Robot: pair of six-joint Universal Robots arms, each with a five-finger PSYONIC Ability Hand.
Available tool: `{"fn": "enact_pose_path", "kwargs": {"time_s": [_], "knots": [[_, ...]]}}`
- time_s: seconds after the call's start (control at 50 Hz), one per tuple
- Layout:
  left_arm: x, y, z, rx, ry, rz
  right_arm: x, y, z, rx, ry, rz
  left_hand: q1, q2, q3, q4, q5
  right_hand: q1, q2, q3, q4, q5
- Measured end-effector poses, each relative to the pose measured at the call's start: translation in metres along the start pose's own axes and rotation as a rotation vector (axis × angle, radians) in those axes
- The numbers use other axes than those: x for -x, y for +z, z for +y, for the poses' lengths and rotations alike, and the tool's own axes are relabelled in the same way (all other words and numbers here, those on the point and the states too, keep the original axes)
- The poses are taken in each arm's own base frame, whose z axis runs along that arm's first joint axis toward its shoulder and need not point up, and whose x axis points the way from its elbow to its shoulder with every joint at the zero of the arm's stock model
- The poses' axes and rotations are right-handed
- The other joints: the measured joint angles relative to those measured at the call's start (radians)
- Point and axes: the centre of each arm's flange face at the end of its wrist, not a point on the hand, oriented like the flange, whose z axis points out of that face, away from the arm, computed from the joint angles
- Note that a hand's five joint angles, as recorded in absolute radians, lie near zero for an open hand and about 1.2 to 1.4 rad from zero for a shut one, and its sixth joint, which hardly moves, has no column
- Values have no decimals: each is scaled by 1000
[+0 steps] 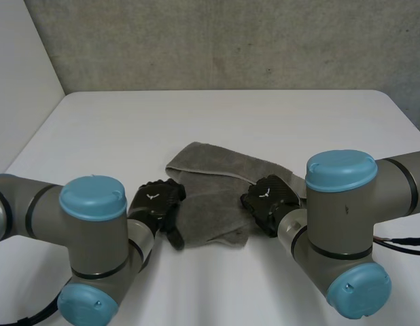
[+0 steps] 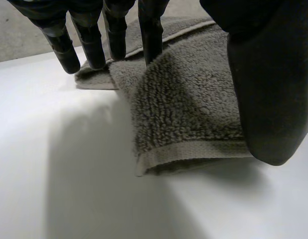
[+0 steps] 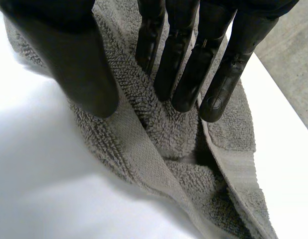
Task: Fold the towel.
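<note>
Flanking the near edge of the head view, the left arm (image 1: 93,231) and right arm (image 1: 346,204) bend inward with their light-blue caps up. Just beyond them the left hand (image 1: 155,204) sits at the left near corner of the grey towel (image 1: 210,183). In its wrist view its fingers (image 2: 151,30) are straight and spread, tips down on the cloth's edge, with the thumb (image 2: 266,99) held apart above the terry; nothing is clasped. A hemmed corner (image 2: 194,152) under that palm curls slightly up from the surface. The right hand (image 1: 268,200) rests on the towel's right part. Its straight fingers (image 3: 169,64) press into the pile and its thumb (image 3: 89,74) lies on the cloth beside them, with a rumpled ridge (image 3: 159,129) of towel between; the hand is closing on that ridge. The towel lies crumpled and partly doubled over, in the near middle of the white table (image 1: 230,115). Past the table's far edge stands a grey wall (image 1: 230,41)
</note>
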Motion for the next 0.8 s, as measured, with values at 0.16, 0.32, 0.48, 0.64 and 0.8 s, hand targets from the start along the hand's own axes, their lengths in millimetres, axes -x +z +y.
{"fn": "enact_pose_path", "kwargs": {"time_s": [0.16, 0.32, 0.48, 0.64, 0.8], "knots": [[-5, 2, 5, 8, 15, 7, -4, 0, 2, 25, 4, 21, 3, 16, 7, 4, 52, -272, -235, -254, -252, -278], [-4, 1, 4, 12, 17, 4, -5, -1, 8, 66, 6, 8, 162, 163, 156, 151, 189, -339, -293, -318, -318, -344], [-2, 1, 1, 1, 15, -19, -6, -2, 10, 90, 21, -9, 747, 784, 772, 776, 785, 259, 313, 312, 314, 318], [4, -2, -29, -88, -2, -66, -23, -5, -13, 3, 71, 43, 979, 1045, 1040, 1069, 1032, 335, 337, 379, 384, 363], [23, -2, -121, -357, -42, -118, -100, -14, -89, -396, 159, 269, 986, 1058, 1060, 1093, 1046, 344, 338, 380, 385, 363]]}}
